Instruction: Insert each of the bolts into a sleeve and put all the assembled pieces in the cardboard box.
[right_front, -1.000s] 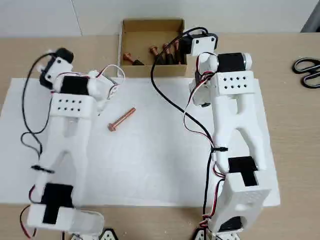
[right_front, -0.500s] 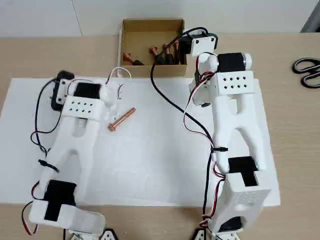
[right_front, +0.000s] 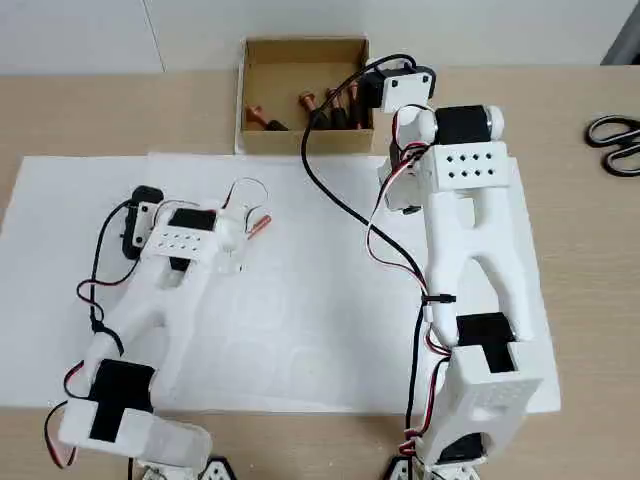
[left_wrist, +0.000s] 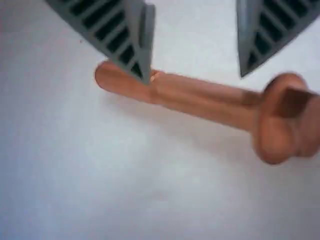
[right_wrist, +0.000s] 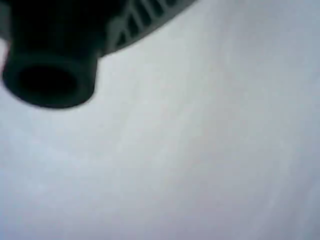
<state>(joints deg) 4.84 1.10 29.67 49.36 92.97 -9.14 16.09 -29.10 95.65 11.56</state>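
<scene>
Left gripper (left_wrist: 195, 75): the two grey ribbed fingers (left_wrist: 132, 35) stand wide apart and grip nothing. They are positioned over the copper-coloured metal bolt (left_wrist: 200, 102); one tip overlaps the shank, the other stands just beside it. The bolt lies flat on the white paper sheet (left_wrist: 100, 190). In the high view the left arm (right_front: 180, 245) covers all of the bolt (right_front: 261, 224) but one end, which protrudes beside the wrist.

Right gripper (right_wrist: 85, 35): closed on a black tubular sleeve (right_wrist: 50, 80), open bore towards the camera, above the sheet. The high view places the right arm (right_front: 465, 200) with its wrist at the brown cardboard box (right_front: 305, 47), which contains several copper pieces (right_front: 325, 105). Black-handled scissors (right_front: 615, 140) lie on the wooden table (right_front: 580, 300), well apart
</scene>
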